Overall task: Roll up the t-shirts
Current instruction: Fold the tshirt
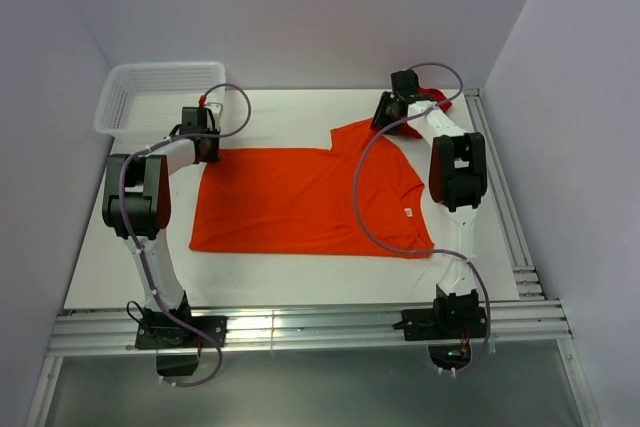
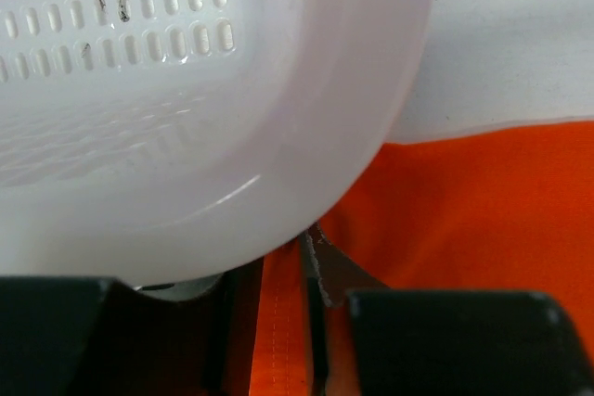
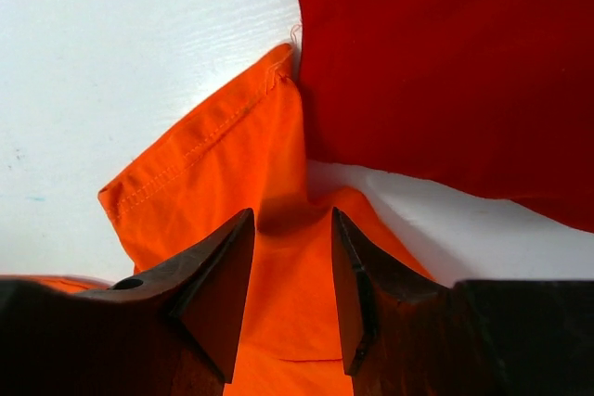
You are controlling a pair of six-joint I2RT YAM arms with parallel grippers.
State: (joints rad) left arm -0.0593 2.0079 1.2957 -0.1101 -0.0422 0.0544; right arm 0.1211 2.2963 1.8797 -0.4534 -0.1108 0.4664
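Note:
The orange t-shirt [image 1: 300, 202] lies spread flat on the white table, its white neck label [image 1: 408, 212] toward the right. My left gripper [image 1: 205, 150] is at the shirt's far left corner. In the left wrist view this gripper [image 2: 269, 264] has its jaws a little apart, with the stitched orange hem [image 2: 283, 340] lying in the narrow gap. My right gripper [image 1: 385, 119] is over the far sleeve. In the right wrist view it [image 3: 292, 220] stands open astride the orange sleeve [image 3: 213, 164]. The darker red t-shirt [image 1: 438, 99] [image 3: 445, 71] lies bunched just beyond, touching the sleeve's edge.
A white perforated basket [image 1: 112, 107] stands at the far left corner, and its rounded wall [image 2: 186, 136] hangs right over my left fingers. Walls close in the left, back and right. Aluminium rails [image 1: 300, 327] run along the near edge.

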